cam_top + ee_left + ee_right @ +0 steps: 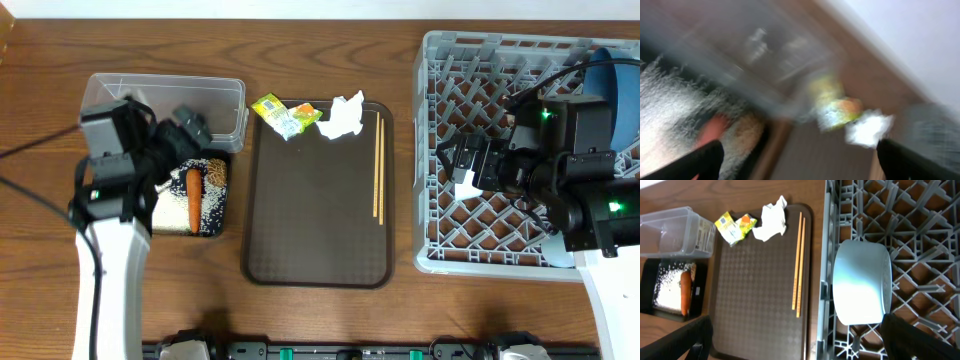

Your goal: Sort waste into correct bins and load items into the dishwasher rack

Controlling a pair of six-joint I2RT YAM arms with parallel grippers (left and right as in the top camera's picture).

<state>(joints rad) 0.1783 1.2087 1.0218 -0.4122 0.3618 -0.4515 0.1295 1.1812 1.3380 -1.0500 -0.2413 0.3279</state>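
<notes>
My left gripper (193, 128) is open and empty above the near edge of the clear tub (165, 98); its wrist view is blurred (800, 165). The black tray (222, 220) holds white rice (172, 208), the orange carrot (193, 186) and a brown scrap (215, 173). The yellow-green wrapper (283, 115), the crumpled tissue (343, 118) and the chopsticks (378, 165) lie on the brown serving tray (315, 230). My right gripper (462, 165) is open over the grey rack (480, 70), just above the white bowl (862, 287). The dark-blue plate (615, 90) stands in the rack.
The serving tray sits between the bins on the left and the rack on the right. A pale round item (560, 252) shows partly under my right arm at the rack's front edge. Bare wooden table (330, 320) lies in front.
</notes>
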